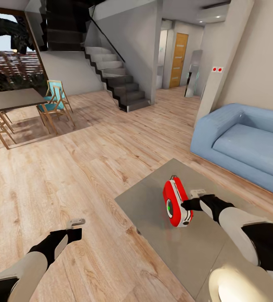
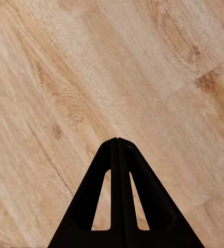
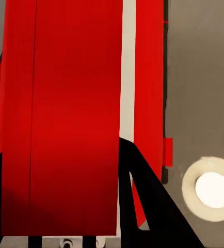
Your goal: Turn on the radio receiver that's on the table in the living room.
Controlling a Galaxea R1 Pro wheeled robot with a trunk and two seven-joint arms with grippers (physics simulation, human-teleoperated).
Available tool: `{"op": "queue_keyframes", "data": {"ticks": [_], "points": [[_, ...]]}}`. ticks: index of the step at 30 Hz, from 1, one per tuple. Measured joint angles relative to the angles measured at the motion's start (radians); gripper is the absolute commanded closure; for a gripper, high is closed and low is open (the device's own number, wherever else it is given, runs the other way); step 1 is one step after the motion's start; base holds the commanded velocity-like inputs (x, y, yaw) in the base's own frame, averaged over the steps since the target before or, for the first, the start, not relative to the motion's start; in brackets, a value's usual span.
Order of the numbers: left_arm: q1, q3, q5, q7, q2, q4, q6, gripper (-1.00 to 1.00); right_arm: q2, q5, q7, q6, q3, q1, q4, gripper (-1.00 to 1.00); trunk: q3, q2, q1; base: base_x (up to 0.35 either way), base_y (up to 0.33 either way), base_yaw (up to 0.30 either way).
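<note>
Nearest, at the left, the left tool [image 1: 75,222] hangs over the wood plank floor [image 1: 69,167], well apart from the counter [image 1: 153,235]. In the left wrist view its two black fingers [image 2: 109,175] meet at the tips, so this tool is closed with nothing between them, and only floor boards lie under it.

At the right, the right arm reaches over the counter, a low one with a glossy grey-beige top. The right tool [image 1: 193,199] is at the right side of the radio receiver [image 1: 176,203], holding it. The radio is held upright in the right tool, above the counter, with the red body turned so the round dial with a green spot faces near-left; its thin metal handle is at the far top end. In the right wrist view the red body with its white trim [image 3: 126,67] is very close, and one black finger [image 3: 143,206] lies along the trim side while the red body crosses in front of the other. The fingers are spread around the radio and press on it. A bright round lamp stands on the counter top beside it.

Farther right is the light-blue sofa [image 1: 245,142]. Far left stand a dark dining table [image 1: 12,100] and wooden chairs [image 1: 54,102], and beyond them a staircase [image 1: 115,79].
</note>
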Motion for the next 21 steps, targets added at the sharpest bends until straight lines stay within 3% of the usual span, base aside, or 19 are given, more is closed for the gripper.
{"op": "queue_keyframes", "data": {"ticks": [5,8,13,21], "points": [[0.000,0.000,0.001,-0.001,0.001,0.000,0.000,1.00,-0.004,0.006,0.007,-0.015,0.009,0.031,0.000,1.00,0.000,0.000,0.000,0.000,0.000,0.000],[0.000,0.000,0.001,0.000,0.002,0.000,0.000,1.00,-0.029,-0.009,0.009,-0.015,-0.026,0.044,-0.004,1.00,0.000,0.000,0.000,0.000,0.000,0.000],[0.000,0.000,0.001,0.000,0.003,0.001,0.000,1.00,-0.050,-0.019,0.013,-0.013,-0.041,0.048,-0.004,1.00,0.000,0.000,0.000,0.000,0.000,0.000],[0.000,0.000,0.001,-0.001,0.004,0.012,0.000,1.00,-0.058,-0.018,0.019,-0.012,-0.047,0.056,-0.016,1.00,0.000,0.000,0.000,0.000,0.000,0.000]]}}
